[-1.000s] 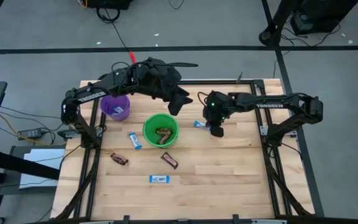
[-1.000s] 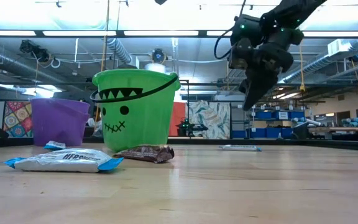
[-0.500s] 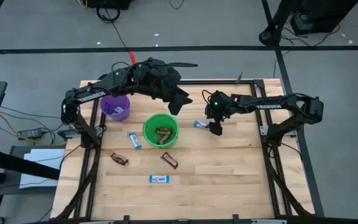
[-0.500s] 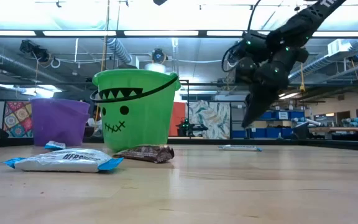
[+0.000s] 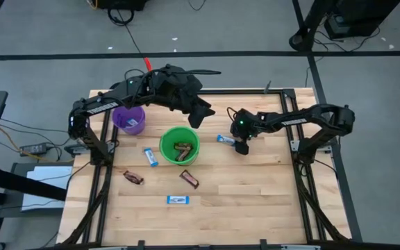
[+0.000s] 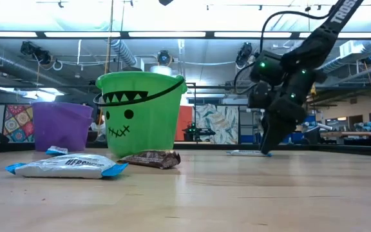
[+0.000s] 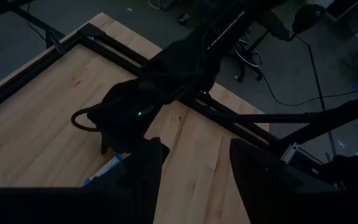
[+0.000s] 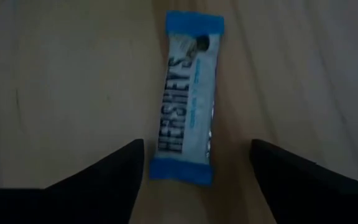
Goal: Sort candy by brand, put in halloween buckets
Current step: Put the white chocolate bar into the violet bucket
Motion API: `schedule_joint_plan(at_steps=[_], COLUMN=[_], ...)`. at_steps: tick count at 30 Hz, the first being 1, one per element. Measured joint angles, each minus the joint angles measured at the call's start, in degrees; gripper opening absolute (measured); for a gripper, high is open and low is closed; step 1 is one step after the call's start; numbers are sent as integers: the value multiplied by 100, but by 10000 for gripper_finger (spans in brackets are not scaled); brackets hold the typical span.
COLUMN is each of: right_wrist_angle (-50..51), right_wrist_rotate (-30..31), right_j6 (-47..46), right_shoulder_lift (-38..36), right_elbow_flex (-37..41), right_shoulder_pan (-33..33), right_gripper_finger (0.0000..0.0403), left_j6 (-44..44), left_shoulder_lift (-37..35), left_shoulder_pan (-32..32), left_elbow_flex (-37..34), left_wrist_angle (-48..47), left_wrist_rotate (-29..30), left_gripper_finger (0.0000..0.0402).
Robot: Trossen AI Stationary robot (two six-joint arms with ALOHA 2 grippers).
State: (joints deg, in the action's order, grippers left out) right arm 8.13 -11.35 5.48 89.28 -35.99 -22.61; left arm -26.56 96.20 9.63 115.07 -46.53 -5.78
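Beside the green bucket (image 5: 179,145), right gripper (image 5: 239,147) points down, jaws apart over a blue-and-white bar (image 8: 188,96).

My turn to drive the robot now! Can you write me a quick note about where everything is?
Right gripper: open, down at the table over a blue-and-white Hershey's bar to the right of the green bucket, not gripping yet.
Left gripper: open, empty, waiting raised behind the green bucket.
Done: brown bars in the green bucket; a blue-and-white bar in the purple bucket.
Left on the table: blue-and-white bars at and, plus the one being picked; brown bars at and.
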Motion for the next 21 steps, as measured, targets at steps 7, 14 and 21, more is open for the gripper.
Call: schedule_joint_plan(at_steps=[7,14,21], right_wrist_angle=[-313,-324,-342], right_wrist_rotate=[35,-8,-160], right_j6=[-78,-12,26], right_shoulder_lift=[323,493,513], right_elbow_flex=[-144,-166,-162], right_shoulder_pan=[27,28,24], right_gripper_finger=[293,225,120], left_j6=[-79,-109,-123], left_shoulder_lift=[0,0,0], left_shoulder_pan=[2,1,0], left_elbow_flex=[0,0,0], left_wrist_angle=[-2,-8,-8], left_wrist_rotate=[2,0,0], left_gripper_finger=[193,193,193])
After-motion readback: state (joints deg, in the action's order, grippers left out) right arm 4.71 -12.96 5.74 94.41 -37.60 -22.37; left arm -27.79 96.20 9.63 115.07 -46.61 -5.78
